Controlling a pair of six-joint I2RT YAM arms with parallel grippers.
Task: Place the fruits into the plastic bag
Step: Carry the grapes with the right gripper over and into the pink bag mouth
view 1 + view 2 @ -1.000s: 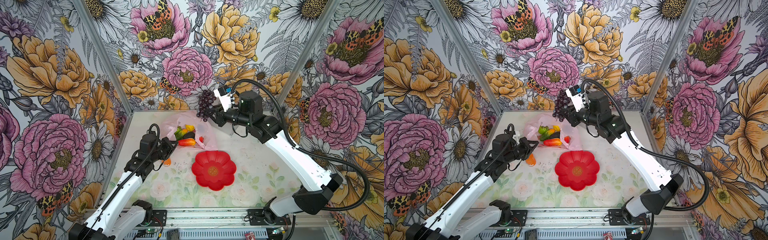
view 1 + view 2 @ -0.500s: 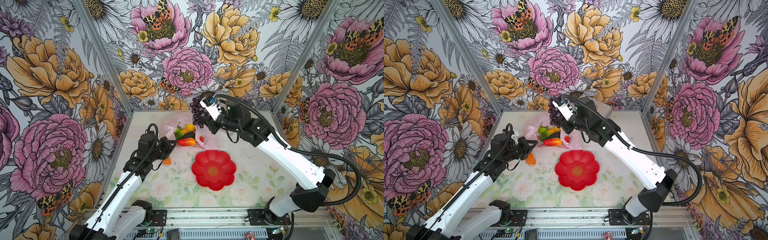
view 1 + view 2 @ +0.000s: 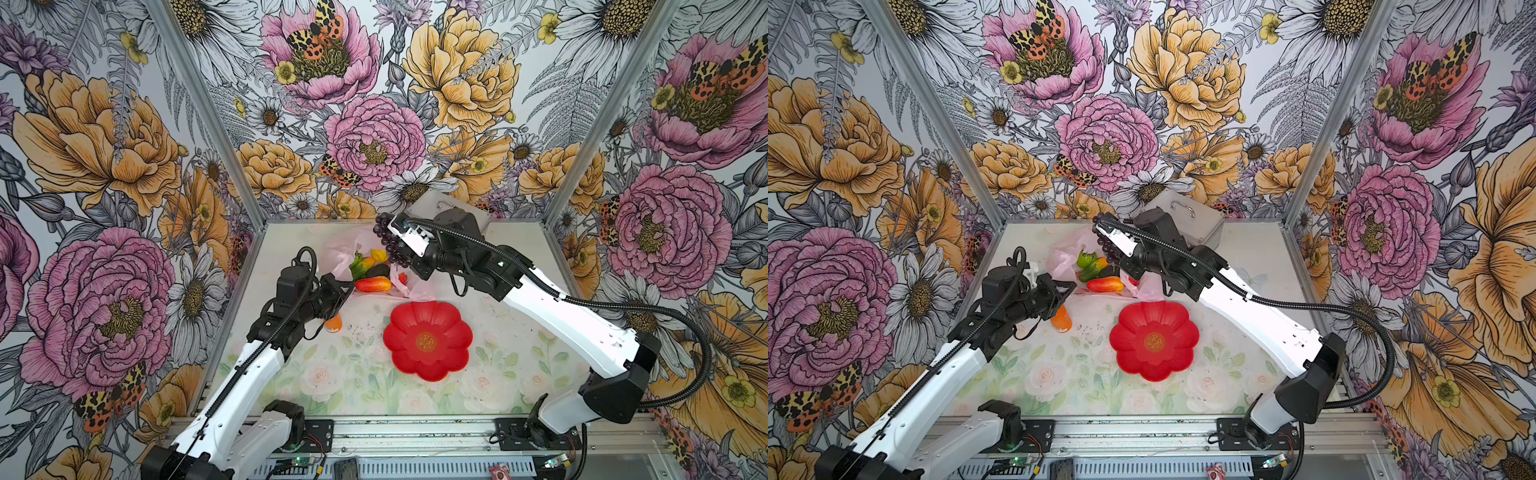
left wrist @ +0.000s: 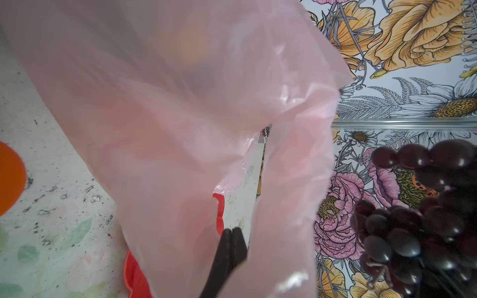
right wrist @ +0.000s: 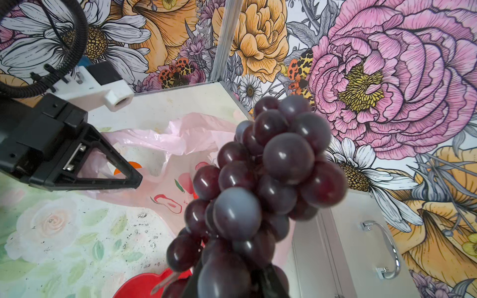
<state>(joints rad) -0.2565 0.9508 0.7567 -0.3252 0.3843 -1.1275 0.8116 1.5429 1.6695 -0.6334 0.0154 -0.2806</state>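
The pink plastic bag (image 3: 338,253) lies open at the back of the table, and my left gripper (image 3: 349,286) is shut on its near edge. In the left wrist view its black fingertips (image 4: 232,233) pinch the thin film (image 4: 180,116). Inside the mouth lie fruits: a red-orange mango (image 3: 373,284), a green one (image 3: 357,264), a yellow one (image 3: 379,254) and a dark avocado (image 3: 378,271). My right gripper (image 3: 400,249) is shut on the dark purple grapes (image 3: 386,239), held in the air high over the bag's right side. The bunch (image 5: 265,180) hides the right fingertips in the right wrist view.
A red flower-shaped plate (image 3: 428,338) sits in front of the bag. An orange capped bottle (image 3: 333,324) stands under my left wrist. A silver metal case (image 3: 1183,216) with a handle stands at the back wall behind my right arm.
My right arm has swung left and down with the grapes, lowering them toward the bag. The left gripper has kept its hold on the bag.
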